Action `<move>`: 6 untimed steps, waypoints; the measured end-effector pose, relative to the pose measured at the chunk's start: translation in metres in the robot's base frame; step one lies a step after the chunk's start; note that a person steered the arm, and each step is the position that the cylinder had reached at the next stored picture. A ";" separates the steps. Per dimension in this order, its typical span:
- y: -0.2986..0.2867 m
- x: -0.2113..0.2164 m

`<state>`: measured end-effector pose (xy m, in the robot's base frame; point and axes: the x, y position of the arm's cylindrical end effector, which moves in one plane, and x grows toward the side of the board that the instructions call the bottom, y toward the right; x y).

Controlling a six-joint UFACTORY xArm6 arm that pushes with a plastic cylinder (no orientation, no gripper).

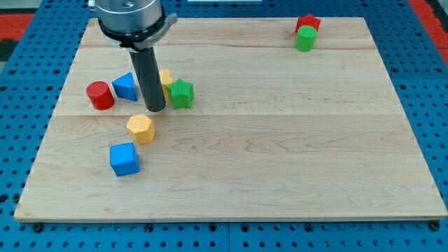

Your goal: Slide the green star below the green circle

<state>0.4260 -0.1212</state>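
The green star (181,94) lies on the wooden board (280,154) at the view's left, upper half. The green circle (305,39) stands far off at the view's top right, just below a red star (307,23) that touches it. My tip (155,108) rests on the board just left of the green star, close to its left side. A yellow block (166,77) shows partly behind the rod, above and left of the green star.
A blue triangle (125,87) and a red cylinder (100,95) lie left of the rod. A yellow hexagon (141,129) and a blue cube (124,159) lie below the tip. A blue pegboard (427,84) surrounds the board.
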 end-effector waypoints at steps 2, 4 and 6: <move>0.028 -0.008; 0.078 -0.046; 0.106 -0.092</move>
<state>0.3339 -0.0155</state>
